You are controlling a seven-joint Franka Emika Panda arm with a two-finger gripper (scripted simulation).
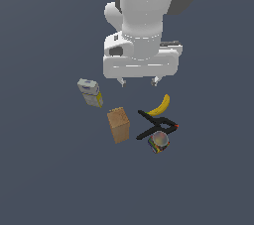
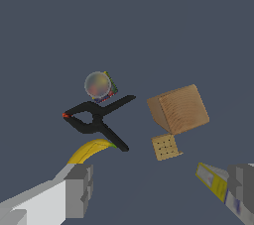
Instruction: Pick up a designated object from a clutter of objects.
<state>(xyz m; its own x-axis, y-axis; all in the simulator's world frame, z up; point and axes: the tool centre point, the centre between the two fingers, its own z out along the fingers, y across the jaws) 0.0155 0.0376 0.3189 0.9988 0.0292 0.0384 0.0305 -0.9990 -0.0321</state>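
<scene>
Banana (image 1: pixel 161 105) is seen lying on the floor just beside the black clamp (image 1: pixel 156 125), its long axis tilted toward the exterior view's upper right. The gripper (image 1: pixel 138 81) is held above with fingers (image 2: pixel 79 189) spread and nothing pinched; the fruit sits below and toward the exterior view's right.

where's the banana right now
In the exterior view the banana lies on the right of the clutter, just below the open gripper, touching the black clamp, with the tan box to its left.
</scene>
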